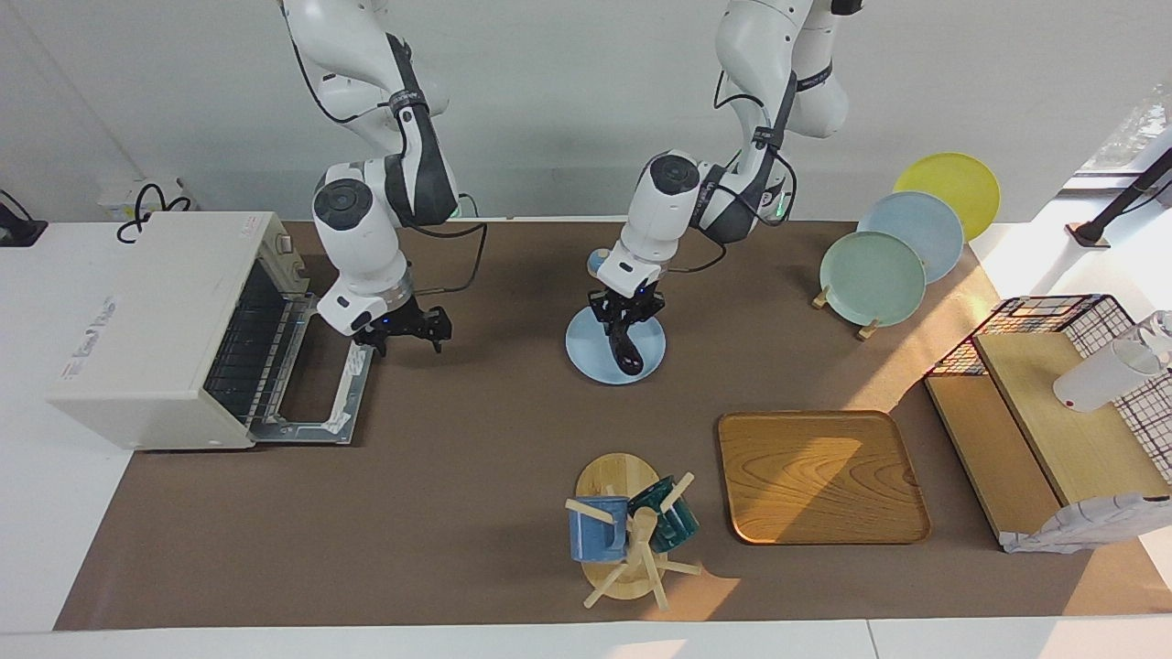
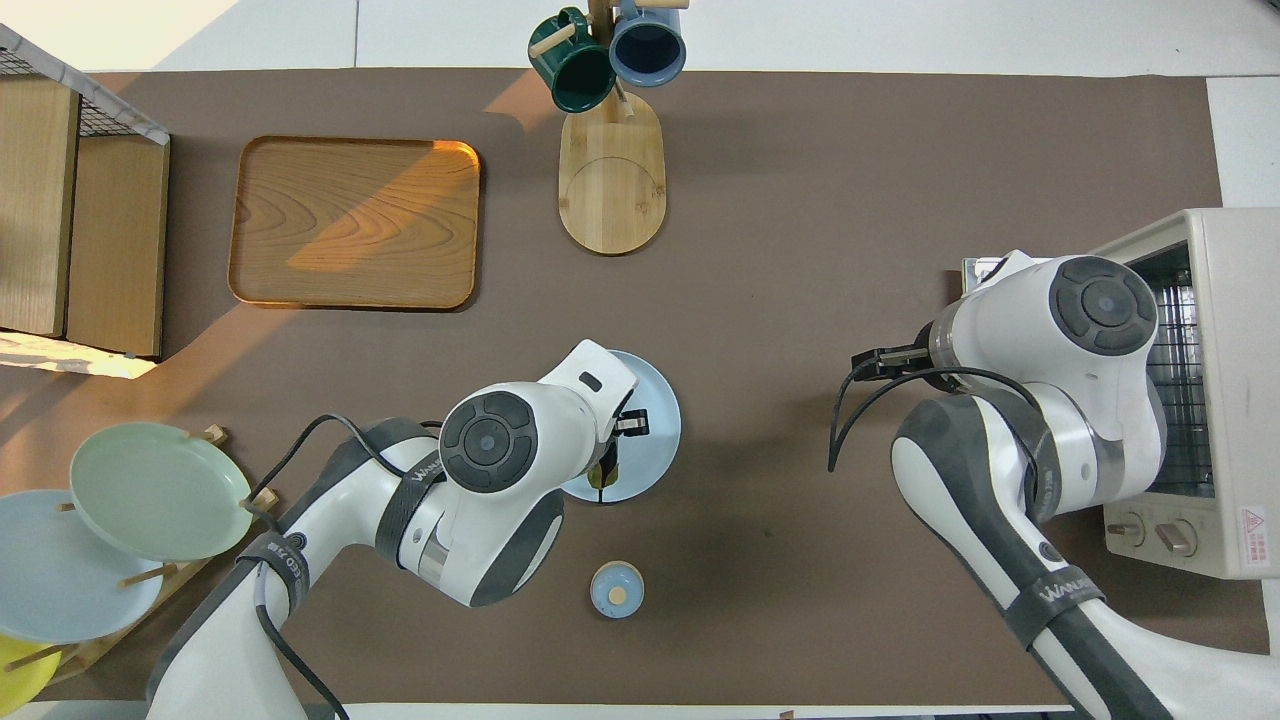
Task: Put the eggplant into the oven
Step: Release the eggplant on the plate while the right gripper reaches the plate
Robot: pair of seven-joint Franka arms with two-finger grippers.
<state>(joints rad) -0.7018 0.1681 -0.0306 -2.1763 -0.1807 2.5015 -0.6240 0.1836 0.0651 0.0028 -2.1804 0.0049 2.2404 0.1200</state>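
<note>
Purple eggplant [image 1: 628,350] pinched by left tool [image 1: 625,322] above blue plate [image 1: 586,346]: release step; next, open the grip. Right tool [image 1: 403,331], spread, waits at oven door [image 1: 311,403].

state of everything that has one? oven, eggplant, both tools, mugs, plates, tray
oven: door dropped open, rack showing.
eggplant: lying on the blue plate.
left tool: down at the eggplant, grip unclear.
right tool: over the open oven door, holding nothing.
mugs: two, hung on the wooden tree.
rack plates: three, standing on edge.
wooden tray: flat, bare.
</note>
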